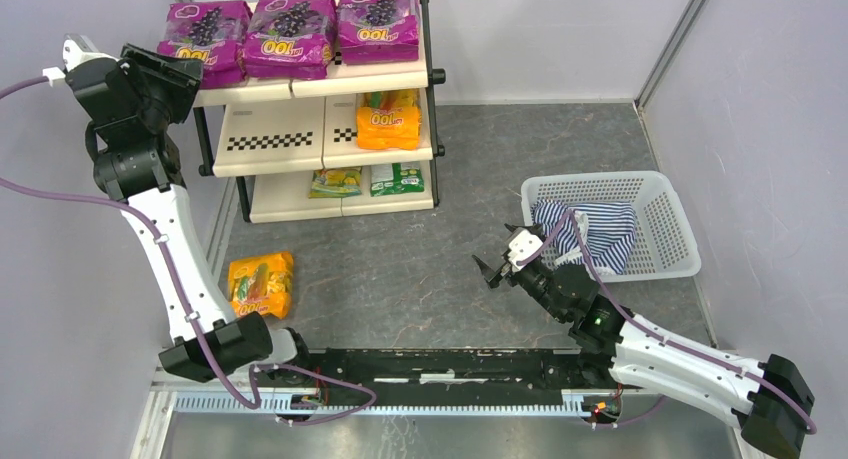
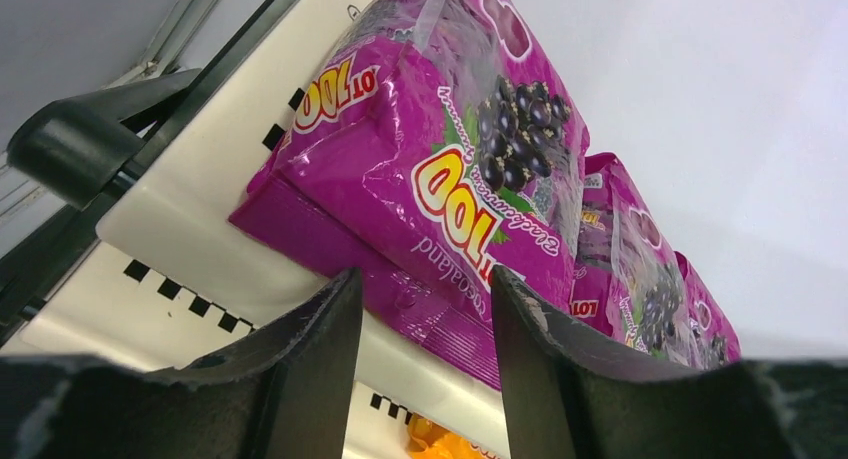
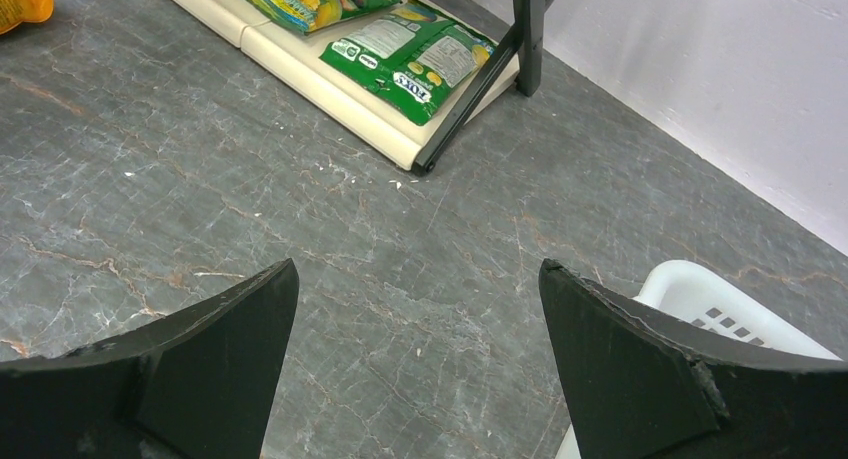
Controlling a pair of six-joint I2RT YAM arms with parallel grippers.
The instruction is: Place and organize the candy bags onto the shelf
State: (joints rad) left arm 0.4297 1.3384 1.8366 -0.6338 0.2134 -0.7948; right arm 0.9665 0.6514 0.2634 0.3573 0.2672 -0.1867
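The leftmost purple bag (image 2: pixel 450 149) is found on the top tier of the shelf (image 1: pixel 270 139), at its left end, with its lower edge reaching the tier's front edge. Two more purple bags (image 1: pixel 290 34) are lined up beside it along that tier. The left tool (image 2: pixel 425 279) is held just in front of that edge, its fingers apart and nothing clamped. If the bag is to be squared up, it is best pushed back gently and straight, so that the neighbours are not disturbed. One orange bag (image 1: pixel 261 284) is seen on the bench (image 1: pixel 420 269) in front of the shelf's left end. The right tool (image 3: pixel 420 279) is held spread and empty over the bench, out past the shelf's right end.
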